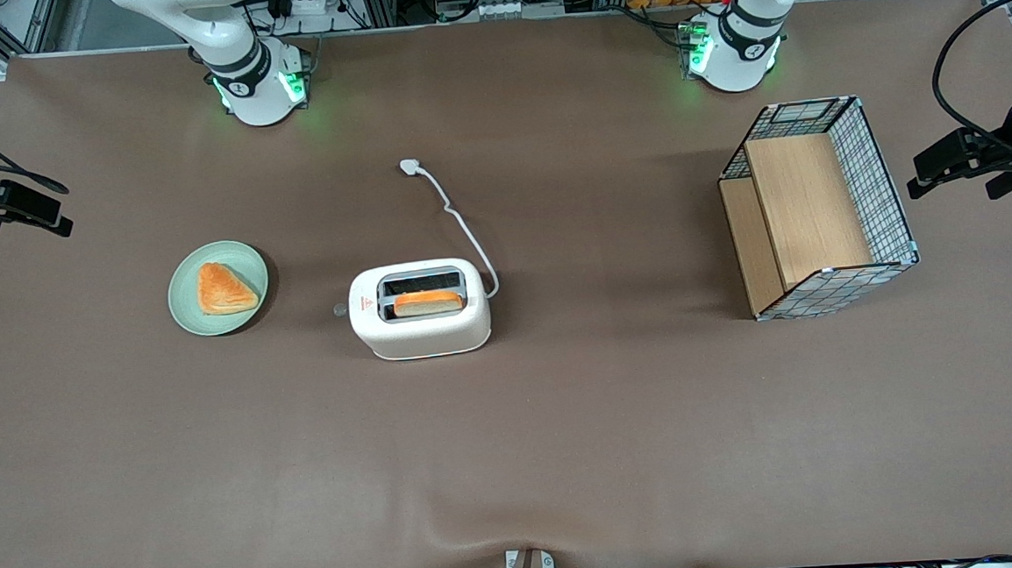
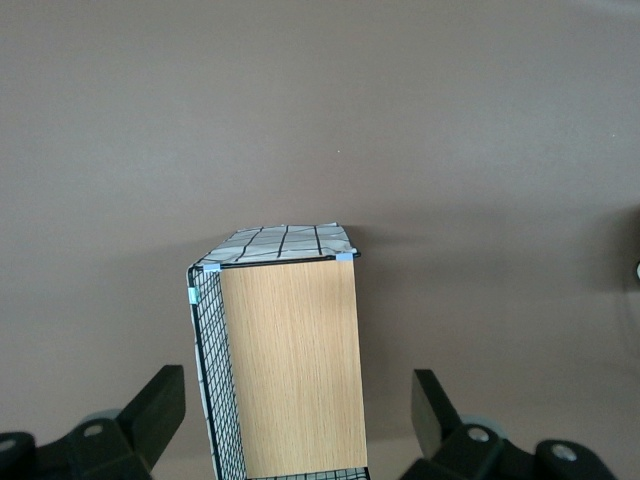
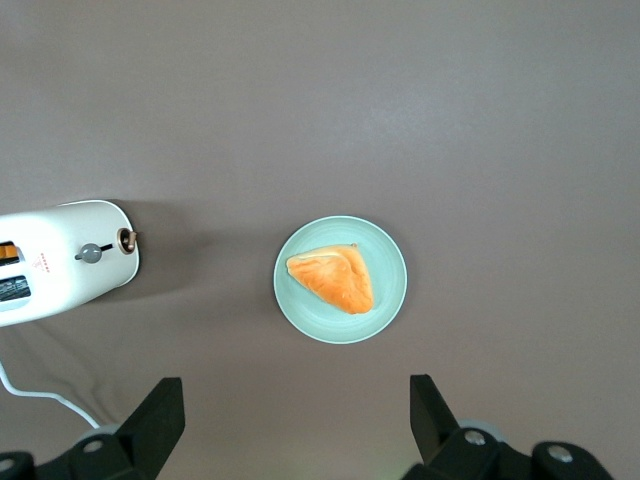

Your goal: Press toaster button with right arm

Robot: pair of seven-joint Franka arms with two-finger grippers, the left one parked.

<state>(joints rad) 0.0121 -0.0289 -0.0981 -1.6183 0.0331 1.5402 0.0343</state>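
The white toaster [image 1: 420,311] stands mid-table with a slice of bread [image 1: 428,303] in the slot nearer the front camera and a red triangle mark on top. Its small pale grey button [image 1: 340,310] sticks out from the short end face that points toward the working arm's end of the table. The right wrist view shows the toaster [image 3: 60,262] and the grey button [image 3: 91,253], with a brownish round dial [image 3: 127,240] beside it. My right gripper [image 1: 58,206] hangs high at the working arm's end, well apart from the toaster. It [image 3: 295,392] is open and empty.
A pale green plate [image 1: 187,308] with a triangular pastry [image 1: 223,289] lies between my gripper and the toaster; it also shows in the right wrist view [image 3: 385,300]. The toaster's white cord and plug [image 1: 411,166] trail toward the arm bases. A wire-and-wood basket [image 1: 818,208] lies toward the parked arm's end.
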